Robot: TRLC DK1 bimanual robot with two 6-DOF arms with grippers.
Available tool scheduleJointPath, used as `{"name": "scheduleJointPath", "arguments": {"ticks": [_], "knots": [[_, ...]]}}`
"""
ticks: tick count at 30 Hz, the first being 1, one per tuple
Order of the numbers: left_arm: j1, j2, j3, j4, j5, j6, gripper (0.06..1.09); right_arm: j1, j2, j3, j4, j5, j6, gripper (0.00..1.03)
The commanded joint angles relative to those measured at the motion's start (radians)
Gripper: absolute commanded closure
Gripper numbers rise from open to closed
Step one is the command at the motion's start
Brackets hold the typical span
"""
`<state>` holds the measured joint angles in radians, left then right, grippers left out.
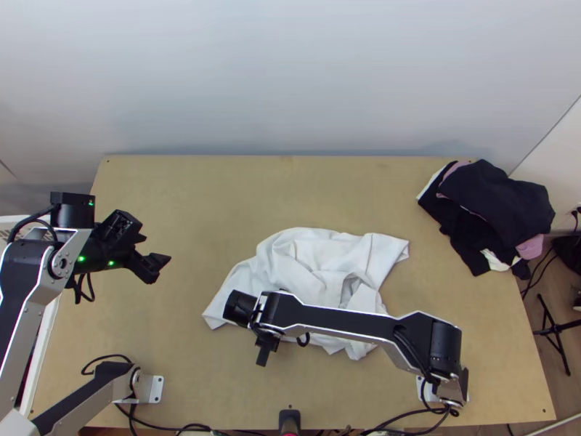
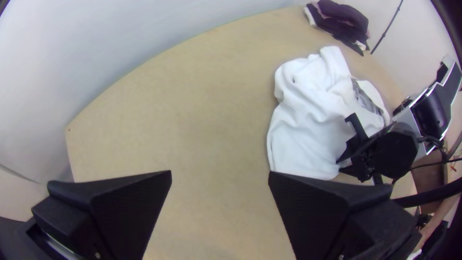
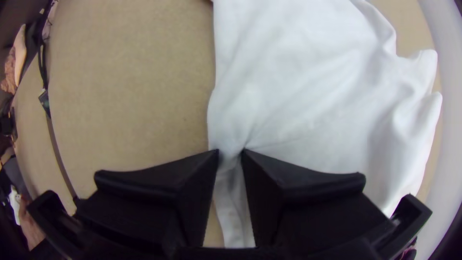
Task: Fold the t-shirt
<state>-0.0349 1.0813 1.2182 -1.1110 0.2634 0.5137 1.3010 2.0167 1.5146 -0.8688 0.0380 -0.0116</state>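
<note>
So the white t-shirt (image 1: 319,254) can be seen spread loosely and pretty rumpled around the middle of the wooden table (image 1: 181,189), slightly toward the right arm's side. No neat fold can be made out, just a bunch of wrinkles and overlapping layers, with one corner poked out toward the far right and another toward the near left. A greyish patch (image 2: 366,98) can be spotted on the cloth in the left wrist view. The near part of the shirt is crossed by the right arm (image 1: 341,320), which is stretched over it from its base toward the table's middle. As for the right gripper (image 1: 266,347), it's aimed down at the shirt's near left part, and its fingers (image 3: 187,178) are brought nearly together, with a narrow pinch of fabric caught between the tips, close to an edge. Creases are pulled out from that pinch; whether it's a hem or a sleeve that's being held can't be told. The left gripper (image 1: 156,248) is held above the table's left side, well apart from the shirt, with its jaws spread wide and nothing gripped between them. Over by the far right corner, a messy pile of clothes (image 1: 494,203) is heaped up, mostly black or very dark, with bits of pink and white poked out, partly hung past the table's edge.
</note>
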Motion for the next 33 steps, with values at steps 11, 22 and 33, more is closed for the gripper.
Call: {"name": "scheduleJointPath", "arguments": {"ticks": [11, 22, 33], "knots": [[0.0, -0.006, -0.009, 0.0, 0.0, 0.002, 0.11, -0.032, -0.193, 0.004, -0.018, -0.006, -0.054, 1.0], [-0.063, 0.055, 0.032, 0.028, 0.0, 0.002, 0.11, -0.138, -0.484, -0.034, -0.127, -0.052, -0.106, 1.0], [-0.264, 0.312, 0.132, 0.115, -0.044, 0.022, 0.11, -0.405, -0.714, 0.108, -0.352, -0.082, -0.154, 1.0]]}}
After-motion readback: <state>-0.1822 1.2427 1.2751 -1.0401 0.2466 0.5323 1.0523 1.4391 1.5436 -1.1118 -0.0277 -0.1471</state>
